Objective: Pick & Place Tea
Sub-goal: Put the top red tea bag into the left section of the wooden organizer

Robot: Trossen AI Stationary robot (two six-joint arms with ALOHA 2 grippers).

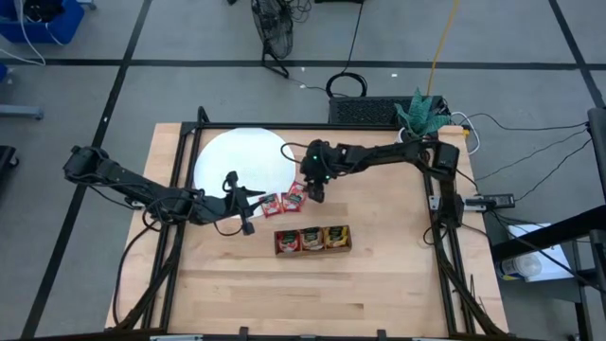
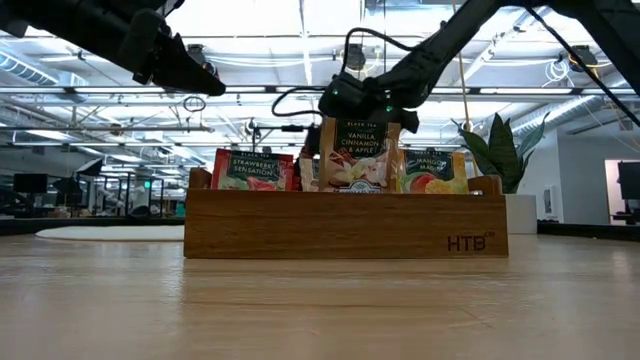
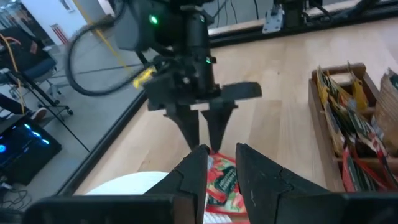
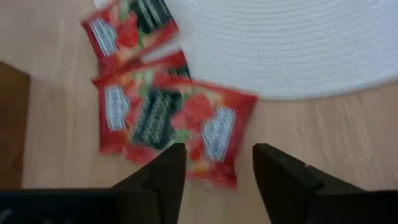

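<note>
Right arm: reaches in from the table's 3 o'clock edge toward the centre, wrist bent so the right gripper [image 1: 315, 192] points down over the red sachets [image 1: 282, 201].
Right gripper: fingers stand apart with nothing between them (in its own wrist view the wood and a sachet edge show through the gap); the tips hang just above the sachet nearest the white disc [image 1: 241, 161].
Left arm: comes in from 9 o'clock, stretched out high above the table, with the left gripper [image 1: 248, 210] just beside the red sachets on their 9 o'clock side.
Left gripper: fingers part-open, holding nothing; a red sachet lies beyond the tips.
Tea on the table: three red sachets in the right wrist view, two overlapping, one apart, lying flat on the wood at the disc's 5 o'clock rim.
Tea in the tray: the wooden tray [image 1: 312, 248] sits at 6 o'clock of the loose sachets, its three compartments holding upright sachets, red, red-and-cream, orange-yellow.
Edges: the disc rim lies just beside the sachets; the tray wall stands near them, not touching.
Open room: bare wood runs from the tray to the table's 6 o'clock edge and on both flanks.
</note>
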